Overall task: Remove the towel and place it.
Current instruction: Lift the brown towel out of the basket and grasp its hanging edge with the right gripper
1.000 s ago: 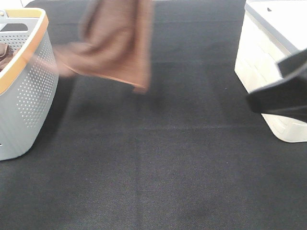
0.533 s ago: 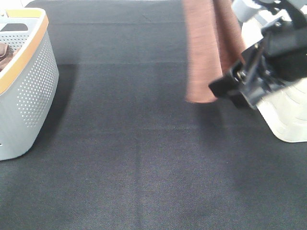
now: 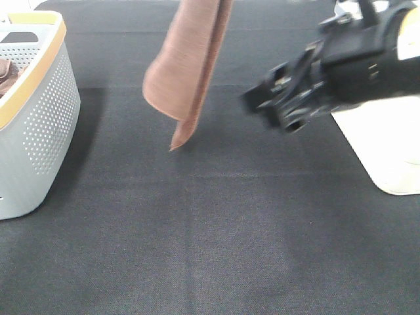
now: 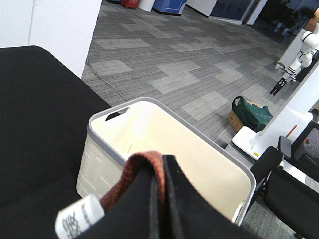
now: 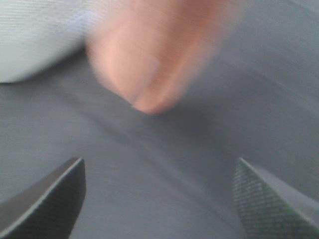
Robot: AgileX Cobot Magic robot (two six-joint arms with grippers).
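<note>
High view, towel: the towel (image 3: 187, 65) hangs in the air above the table (image 3: 197, 230). Its upper part is cut off by the top edge and its lowest corner points down, clear of the surface.
High view, edges: a grey perforated basket (image 3: 46, 125) with a tan rim stands at the left edge, with a darker brown cloth (image 3: 5, 75) inside. A white bin (image 3: 387, 151) stands at the right edge, partly behind the right arm.
High view, right gripper: the right gripper (image 3: 272, 108) is blurred and hovers to the right of the towel, apart from it.
High view, open room: between basket and bin, from the towel to the near edge, only black fabric shows.
Left wrist, claw: the left gripper (image 4: 160, 172) has its black fingers pressed together on a fold of the towel (image 4: 144, 164).
Left wrist, writing: a white tag (image 4: 79, 219) sticks out of the cloth just beside the fingers. Its dark print is too small to read.
Left wrist, surroundings: the white bin (image 4: 99, 159) has a grey rim and stands open at the table's edge. Beyond it are a grey tiled floor (image 4: 164, 59), a green bag (image 4: 251, 112) and a black chair (image 4: 294, 199).
Right wrist, claw: the right gripper (image 5: 159, 199) is spread wide, with only table between its two dark fingertips (image 5: 50, 199).
Right wrist, towel: the towel (image 5: 159, 55) is a blurred reddish shape ahead of the fingertips, not touching them.
</note>
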